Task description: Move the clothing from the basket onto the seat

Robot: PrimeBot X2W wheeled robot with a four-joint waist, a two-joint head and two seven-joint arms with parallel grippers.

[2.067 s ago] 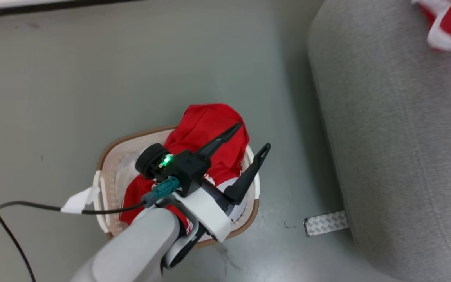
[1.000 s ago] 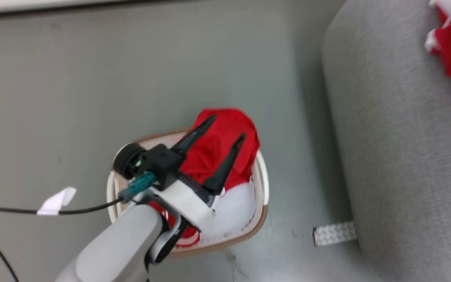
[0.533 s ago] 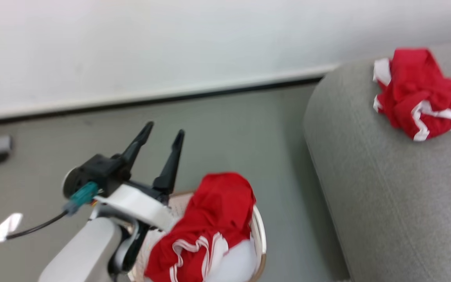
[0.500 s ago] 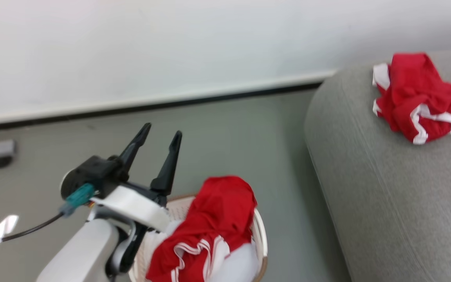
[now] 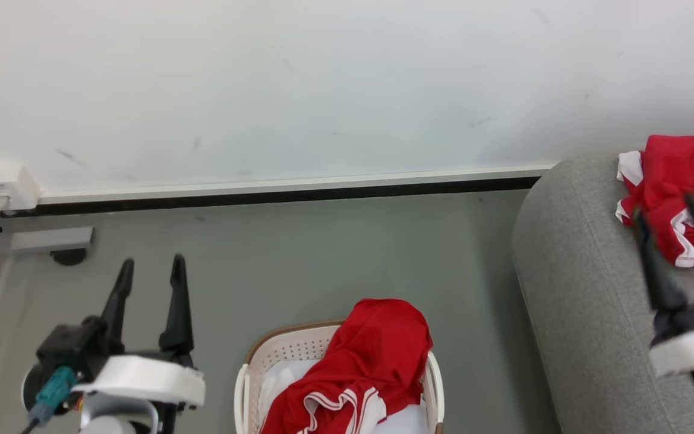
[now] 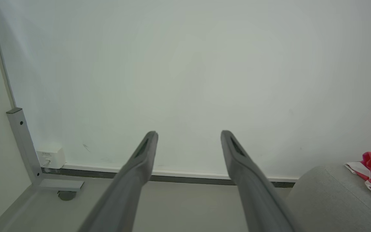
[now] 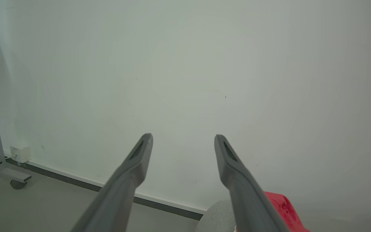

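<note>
Pointing toward 12 o'clock in the head view, the left gripper [image 5: 152,265] at 8 o'clock and the right gripper [image 5: 664,206] at 3 o'clock stand spread and empty; clothing [image 5: 377,355] drapes the basket [image 5: 241,386] at 6 o'clock, and another red garment [image 5: 666,163] lies on the seat [image 5: 582,271] at 2 o'clock. Left wrist view: fingers [image 6: 134,174] apart, facing the wall [image 6: 185,64]. Right wrist view: the same.

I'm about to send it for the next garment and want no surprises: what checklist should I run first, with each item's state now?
1. The left gripper open and empty: ok.
2. The right gripper open and empty: ok.
3. The red garment reachable on top of the basket, draped over its rim: ok.
4. The left gripper apart from the basket, to its left: ok.
5. Bare fabric on the seat beside the garment already there: ok.
6. More clothing beneath the red garment: cannot tell.
</note>
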